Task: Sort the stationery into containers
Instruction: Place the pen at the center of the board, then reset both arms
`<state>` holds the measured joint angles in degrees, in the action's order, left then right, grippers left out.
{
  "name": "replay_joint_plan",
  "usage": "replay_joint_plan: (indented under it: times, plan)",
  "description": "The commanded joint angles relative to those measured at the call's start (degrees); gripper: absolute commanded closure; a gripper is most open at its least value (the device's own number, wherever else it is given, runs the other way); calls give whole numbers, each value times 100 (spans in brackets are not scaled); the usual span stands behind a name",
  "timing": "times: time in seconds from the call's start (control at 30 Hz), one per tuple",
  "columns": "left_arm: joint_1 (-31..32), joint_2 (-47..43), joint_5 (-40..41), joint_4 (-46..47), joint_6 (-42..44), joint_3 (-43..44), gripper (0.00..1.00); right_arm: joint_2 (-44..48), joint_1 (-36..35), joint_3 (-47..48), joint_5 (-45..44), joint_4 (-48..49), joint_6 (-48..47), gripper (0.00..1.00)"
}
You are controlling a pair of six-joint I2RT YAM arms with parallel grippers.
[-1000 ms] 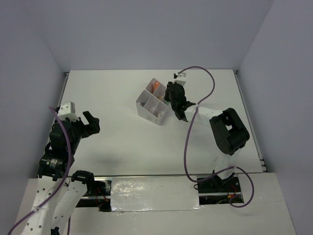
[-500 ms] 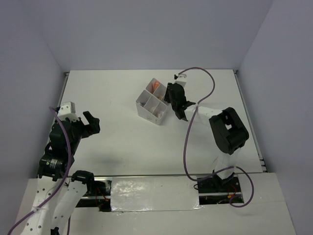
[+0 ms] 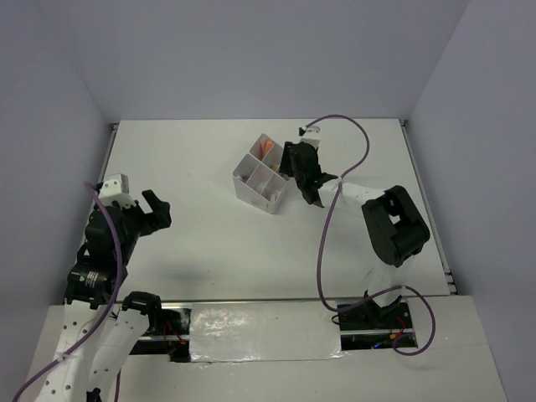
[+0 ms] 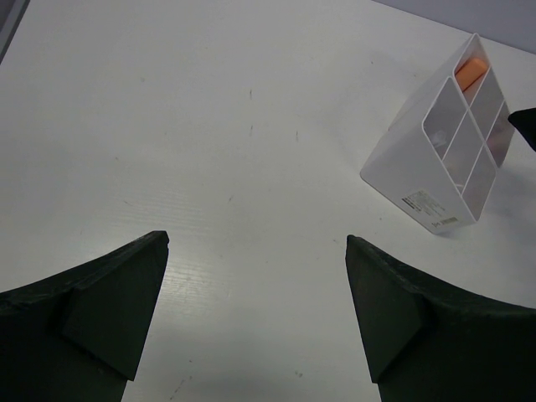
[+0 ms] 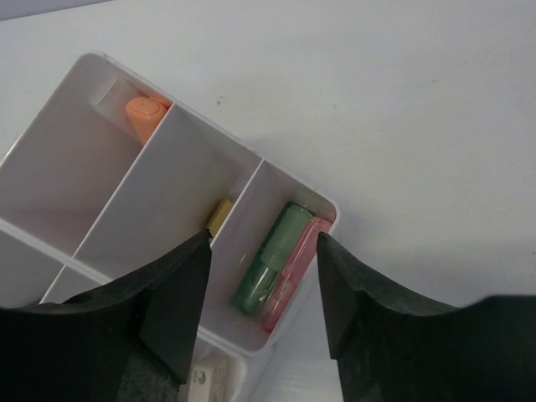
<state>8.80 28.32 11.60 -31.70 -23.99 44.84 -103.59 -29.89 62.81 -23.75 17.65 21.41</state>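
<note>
Right hand (image 5: 260, 249) widened, now part-open; green marker (image 5: 272, 260) lies free in box (image 5: 159, 193) compartment between fingers; left hand (image 4: 256, 241) wide.

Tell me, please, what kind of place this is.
Probably a robot test bench: a white table with plain walls around, a left arm and right arm at its edge.

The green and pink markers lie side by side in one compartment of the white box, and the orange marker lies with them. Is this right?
No. The right wrist view shows the orange marker in another compartment; the green marker and pink marker do share one.
</note>
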Motion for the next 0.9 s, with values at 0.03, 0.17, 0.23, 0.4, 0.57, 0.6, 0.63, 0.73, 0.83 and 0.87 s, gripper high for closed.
replay_joint_plan:
  times: [0.03,0.17,0.23,0.4,0.57,0.6,0.63,0.73,0.83,0.87]
  plan:
    - [17,323,316,112,-18,147,1,1400,-61,-137,160,-260,-478,36]
    - [-53,605,791,-81,-220,358,1,3085,-376,-295,-112,-1367,-1181,23]
    - [-124,649,1089,-169,-273,394,1,3668,-605,-348,-331,-2157,-1270,0]
    - [-150,500,1678,-354,-299,552,1,5461,-764,-304,-508,-4071,-1235,0]
    - [-150,289,1697,-617,-220,728,1,6736,-764,-50,-1026,-5866,-762,0]
    - [-150,219,1627,-653,-220,728,1,6886,-781,-40,-1035,-6278,-709,0]
    - [-150,131,1548,-653,-133,658,1,7192,-764,-40,-1001,-6439,-613,0]
    - [-150,-299,1416,-635,-97,500,1,7842,-773,-154,-904,-6783,-637,0]
    - [-150,-633,1276,-530,-132,351,1,8554,-834,-453,-668,-6679,-717,0]
    - [-150,-713,1197,-452,-124,263,1,8705,-834,-506,-605,-6626,-761,0]
